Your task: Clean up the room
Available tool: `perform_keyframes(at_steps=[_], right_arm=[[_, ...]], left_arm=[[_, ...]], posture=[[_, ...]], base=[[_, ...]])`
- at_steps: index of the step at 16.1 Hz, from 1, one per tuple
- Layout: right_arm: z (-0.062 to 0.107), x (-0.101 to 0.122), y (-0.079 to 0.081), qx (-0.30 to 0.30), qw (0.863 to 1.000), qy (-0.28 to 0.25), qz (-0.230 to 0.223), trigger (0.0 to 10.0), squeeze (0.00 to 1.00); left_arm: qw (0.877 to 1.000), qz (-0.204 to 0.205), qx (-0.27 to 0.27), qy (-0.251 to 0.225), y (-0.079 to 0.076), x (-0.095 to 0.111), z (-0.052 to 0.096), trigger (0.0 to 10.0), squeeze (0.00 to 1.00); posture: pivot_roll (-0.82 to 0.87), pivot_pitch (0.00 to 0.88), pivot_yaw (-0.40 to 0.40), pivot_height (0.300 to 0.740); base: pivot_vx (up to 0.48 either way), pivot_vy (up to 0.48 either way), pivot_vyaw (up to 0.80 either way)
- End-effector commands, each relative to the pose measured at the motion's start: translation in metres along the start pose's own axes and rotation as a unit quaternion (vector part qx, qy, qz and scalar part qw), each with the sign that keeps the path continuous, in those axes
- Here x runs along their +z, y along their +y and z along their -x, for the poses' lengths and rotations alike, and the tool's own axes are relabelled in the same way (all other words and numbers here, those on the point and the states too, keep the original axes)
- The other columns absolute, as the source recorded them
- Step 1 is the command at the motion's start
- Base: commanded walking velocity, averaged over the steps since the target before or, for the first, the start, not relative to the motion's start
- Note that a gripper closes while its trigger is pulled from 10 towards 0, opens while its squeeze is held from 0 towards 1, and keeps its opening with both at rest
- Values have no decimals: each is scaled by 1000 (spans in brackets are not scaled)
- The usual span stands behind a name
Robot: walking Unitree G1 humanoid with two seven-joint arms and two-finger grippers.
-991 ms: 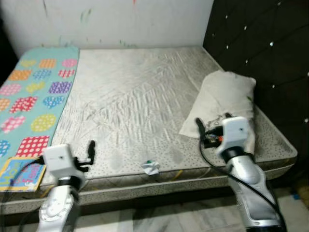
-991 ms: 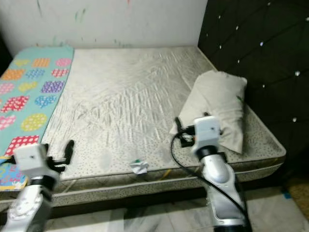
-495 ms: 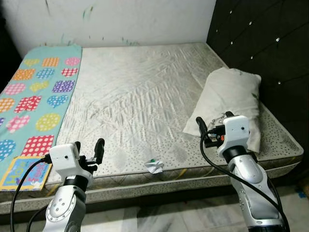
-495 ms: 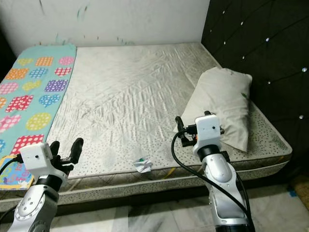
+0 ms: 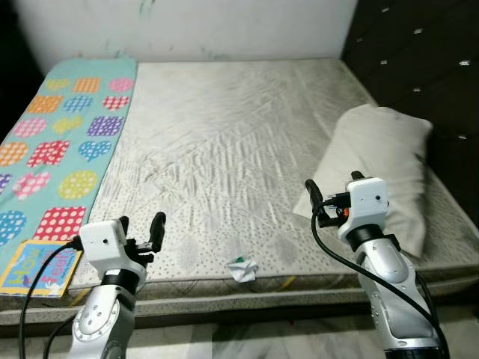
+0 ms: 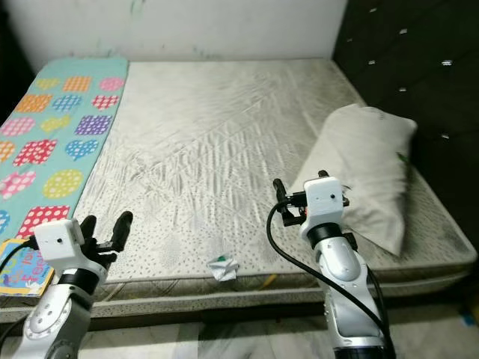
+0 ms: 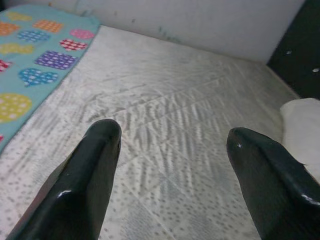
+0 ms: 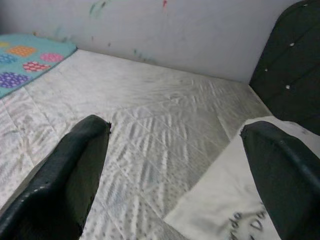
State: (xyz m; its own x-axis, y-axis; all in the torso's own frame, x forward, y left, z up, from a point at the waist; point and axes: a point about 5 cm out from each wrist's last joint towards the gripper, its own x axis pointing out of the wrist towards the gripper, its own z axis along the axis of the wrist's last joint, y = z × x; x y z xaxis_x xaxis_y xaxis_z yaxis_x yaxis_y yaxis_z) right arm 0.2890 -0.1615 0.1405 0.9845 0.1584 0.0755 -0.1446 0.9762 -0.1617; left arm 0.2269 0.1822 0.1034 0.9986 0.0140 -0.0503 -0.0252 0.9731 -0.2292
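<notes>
Nearest you, the left gripper (image 5: pixel 140 229) hovers at the front edge of the bed (image 5: pixel 224 149), its fingers (image 7: pixel 85 180) spread wide with nothing between them. Your right gripper (image 5: pixel 329 200) is raised over the bed's front right part, just beside the near end of the pillow (image 5: pixel 382 168); its fingers (image 8: pixel 70 175) are also spread apart and hold nothing.

Between the two arms, a small crumpled scrap of white paper (image 5: pixel 243 268) with a bit of green on it lies on the mattress right at the front edge, nearer your left gripper's height but well apart from both.

At the near left corner you see a flat, colourful picture book (image 5: pixel 37 267) lying on the turquoise patterned sheet (image 5: pixel 60 142), which runs along the bed's left side up to the wall. The rest of the mattress is covered in a wrinkled, pale quilted cover.

Farther right, the pale pillow lies tilted against the dark tufted headboard (image 5: pixel 419 67). At the back, a white wall (image 5: pixel 187 26) with faint coloured marks closes the scene.
</notes>
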Motion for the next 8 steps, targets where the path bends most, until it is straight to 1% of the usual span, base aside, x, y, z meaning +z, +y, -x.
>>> perform_keyframes(at_steps=[1, 3, 6, 8], right_arm=[[3, -2, -7, -9, 1000, 3, 3, 10000, 0], [3, -2, -7, -10, 1000, 4, 3, 10000, 0], [4, -3, -7, -11, 1000, 5, 3, 10000, 0], [4, -3, -7, -9, 1000, 6, 3, 10000, 0]], left_arm=[[1000, -3, -9, -9, -4, 4, -1, 10000, 0], [1000, -6, -3, -7, -3, 4, -1, 10000, 0], [1000, -4, 23, -3, 0, 2, -2, 10000, 0], [999, 4, 37, 2, 2, 1, -3, 10000, 0]], posture=[[-10, 50, -17, 740], [-11, 50, -17, 740], [-12, 52, -16, 740], [-10, 53, -20, 740]], base=[[330, 0, 0], [298, 0, 0], [0, 0, 0], [0, 0, 0]])
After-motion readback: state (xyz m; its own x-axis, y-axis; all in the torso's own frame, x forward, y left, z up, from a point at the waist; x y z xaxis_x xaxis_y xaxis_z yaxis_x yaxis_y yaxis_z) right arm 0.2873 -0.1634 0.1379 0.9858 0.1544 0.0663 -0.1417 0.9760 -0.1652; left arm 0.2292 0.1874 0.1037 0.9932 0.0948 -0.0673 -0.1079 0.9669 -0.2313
